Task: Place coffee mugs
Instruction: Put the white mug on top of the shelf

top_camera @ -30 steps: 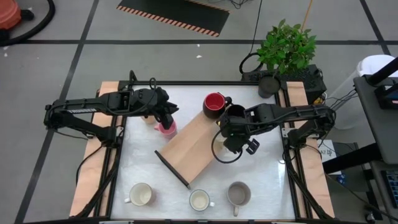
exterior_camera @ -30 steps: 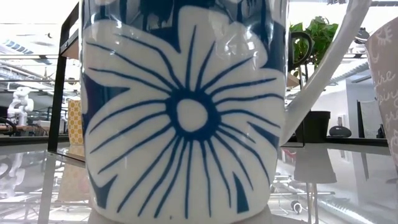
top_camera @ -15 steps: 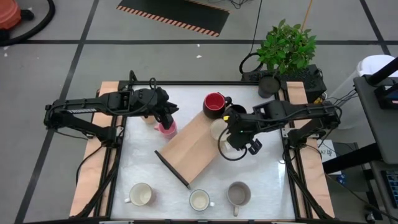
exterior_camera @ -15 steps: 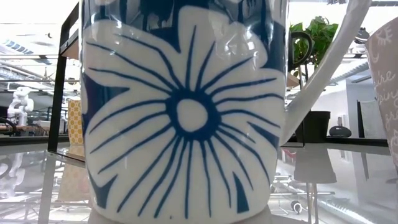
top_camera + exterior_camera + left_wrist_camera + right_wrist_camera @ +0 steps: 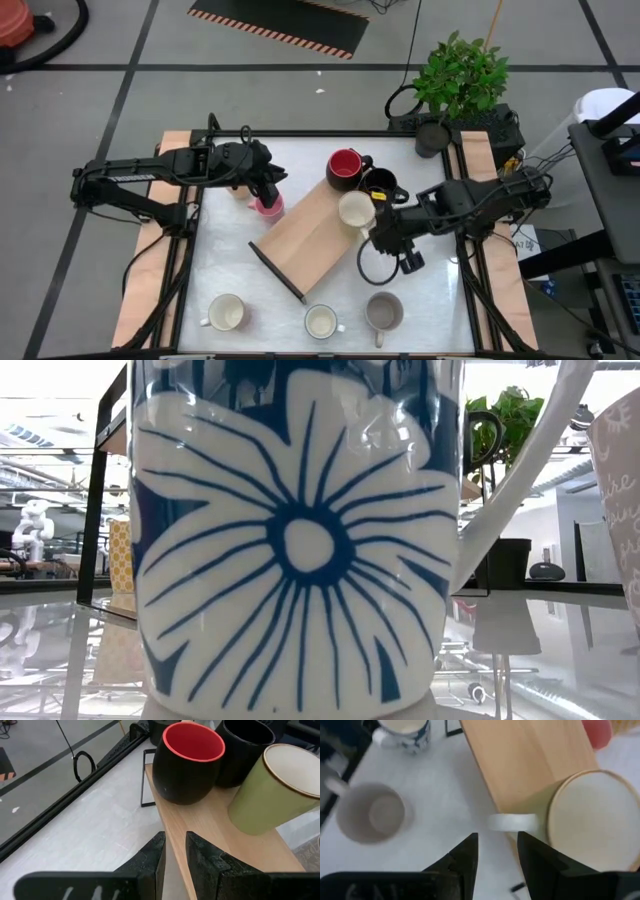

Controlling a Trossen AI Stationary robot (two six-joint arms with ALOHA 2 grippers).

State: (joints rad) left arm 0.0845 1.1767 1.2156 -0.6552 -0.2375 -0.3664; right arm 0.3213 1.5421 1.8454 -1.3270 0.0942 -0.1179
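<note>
A wooden shelf (image 5: 300, 235) lies slantwise mid-table. On its far right end stand a red-lined dark mug (image 5: 345, 170), a black mug (image 5: 381, 184) and a cream-lined green mug (image 5: 356, 210), whose white handle (image 5: 512, 822) points toward my right gripper. My right gripper (image 5: 383, 238) hangs open just right of the shelf, its fingers (image 5: 465, 852) short of that handle. My left gripper (image 5: 270, 187) hovers over a pink mug (image 5: 268, 207) at the shelf's left edge. Its fingers (image 5: 152, 855) stand a narrow slit apart with nothing between them.
Along the near edge stand a cream mug (image 5: 227, 313), a blue-flowered white mug (image 5: 321, 322) that fills the low view (image 5: 300, 540), and a grey mug (image 5: 383, 312). A black cable loop (image 5: 372, 268) hangs from my right gripper. A potted plant (image 5: 460, 75) stands beyond the far right corner.
My right gripper has drawn away from the green mug toward the table's right and near edges, rising a little and rolling about its own axis. The mug, covered by the gripper before, now shows whole on the shelf's end.
</note>
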